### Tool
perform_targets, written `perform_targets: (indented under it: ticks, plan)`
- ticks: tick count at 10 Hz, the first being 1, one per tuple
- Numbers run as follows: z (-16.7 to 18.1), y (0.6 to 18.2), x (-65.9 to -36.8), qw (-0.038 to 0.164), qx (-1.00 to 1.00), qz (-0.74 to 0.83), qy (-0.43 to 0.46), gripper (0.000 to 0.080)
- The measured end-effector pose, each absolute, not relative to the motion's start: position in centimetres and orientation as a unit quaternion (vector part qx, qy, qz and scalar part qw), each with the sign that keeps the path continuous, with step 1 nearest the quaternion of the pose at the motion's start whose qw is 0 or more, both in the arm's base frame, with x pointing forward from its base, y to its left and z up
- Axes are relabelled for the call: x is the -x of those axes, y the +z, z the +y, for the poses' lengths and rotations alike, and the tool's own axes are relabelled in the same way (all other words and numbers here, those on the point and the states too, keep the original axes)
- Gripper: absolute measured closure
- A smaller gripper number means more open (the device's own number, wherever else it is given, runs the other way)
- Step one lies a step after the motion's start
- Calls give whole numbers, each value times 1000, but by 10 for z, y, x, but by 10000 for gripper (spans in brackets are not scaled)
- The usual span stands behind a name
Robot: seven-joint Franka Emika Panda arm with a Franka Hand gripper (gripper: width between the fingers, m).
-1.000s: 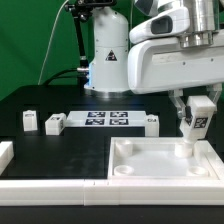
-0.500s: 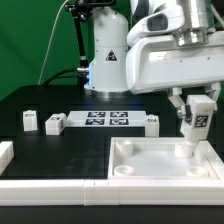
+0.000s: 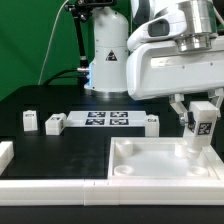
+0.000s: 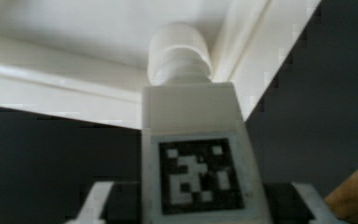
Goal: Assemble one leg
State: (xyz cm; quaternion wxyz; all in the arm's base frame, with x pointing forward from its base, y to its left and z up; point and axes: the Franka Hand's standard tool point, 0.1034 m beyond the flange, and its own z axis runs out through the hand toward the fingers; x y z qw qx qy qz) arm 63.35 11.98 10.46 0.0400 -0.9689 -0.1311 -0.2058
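My gripper (image 3: pixel 198 112) is shut on a white leg (image 3: pixel 199 127) with a black-and-white tag, held upright over the near right corner of the large white tray-like piece (image 3: pixel 140 172). The leg's lower end reaches down to the tray's rim corner. In the wrist view the leg (image 4: pixel 194 140) fills the middle, tag toward the camera, its rounded tip at the tray's inner corner (image 4: pixel 105 70). The fingers (image 4: pixel 108 205) press on both its sides. Two more small white legs (image 3: pixel 29 121) (image 3: pixel 55 123) stand on the black table at the exterior view's left.
The marker board (image 3: pixel 105 120) lies at mid-table, with a small white part (image 3: pixel 150 122) by its right end. Another white piece (image 3: pixel 5 152) lies at the exterior view's left edge. The robot base (image 3: pixel 108 60) stands behind.
The gripper with the leg has shifted slightly toward the exterior view's right and a little lower over the tray's corner.
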Motion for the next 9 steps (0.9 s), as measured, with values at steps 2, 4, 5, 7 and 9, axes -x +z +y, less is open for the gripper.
perform_targets:
  ticks: [2, 4, 5, 7, 9]
  plan:
    - [119, 101, -639, 40, 968, -132, -208, 508]
    - [121, 93, -637, 41, 968, -133, -207, 508]
    - [122, 88, -636, 42, 968, -133, -209, 508]
    - [124, 79, -635, 43, 967, -133, -211, 508]
    - [124, 76, -634, 43, 967, -133, -211, 508]
